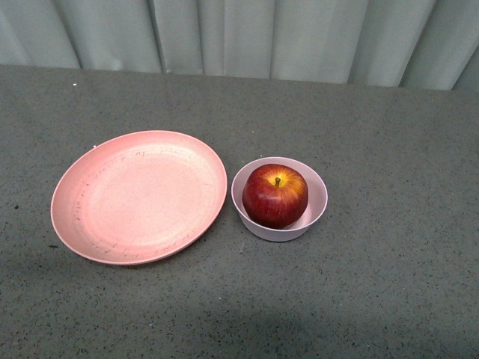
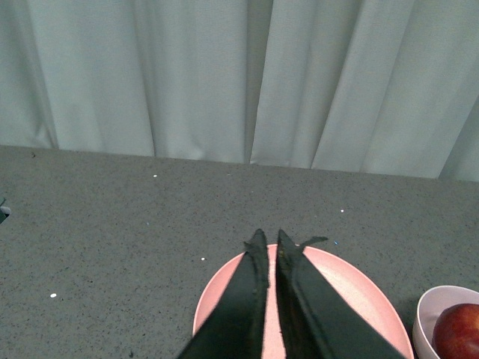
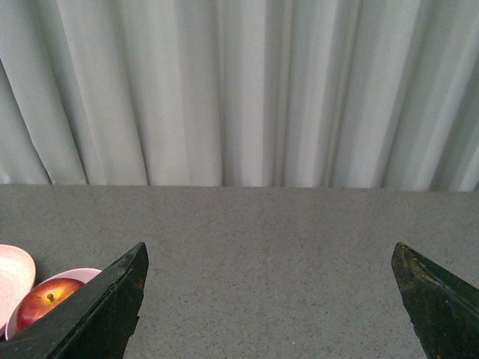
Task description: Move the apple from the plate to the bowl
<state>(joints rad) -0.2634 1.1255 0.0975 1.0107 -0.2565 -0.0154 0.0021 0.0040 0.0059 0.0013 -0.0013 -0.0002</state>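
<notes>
Neither arm is seen in the front view. In the left wrist view, the left gripper [image 2: 268, 241] is shown with its dark tapered fingers [image 2: 239, 299] pressed almost together, nothing between them. In the right wrist view, the right gripper [image 3: 269, 258] is shown spread wide, its fingers [image 3: 112, 299] at opposite edges.

Showing the right gripper [image 3: 269, 299] with its two dark wedge-shaped fingers [image 3: 112, 307] standing wide apart, holding nothing. Sitting behind one finger, the round dark-red apple [image 3: 46, 301] inside the small pale pink bowl [image 3: 82, 275], with an edge of the salmon-pink plate [image 3: 13, 273] just beside it. Stretching beyond, the speckled grey tabletop [image 3: 262, 239], meeting pleated pale grey curtains [image 3: 239, 90].
</notes>
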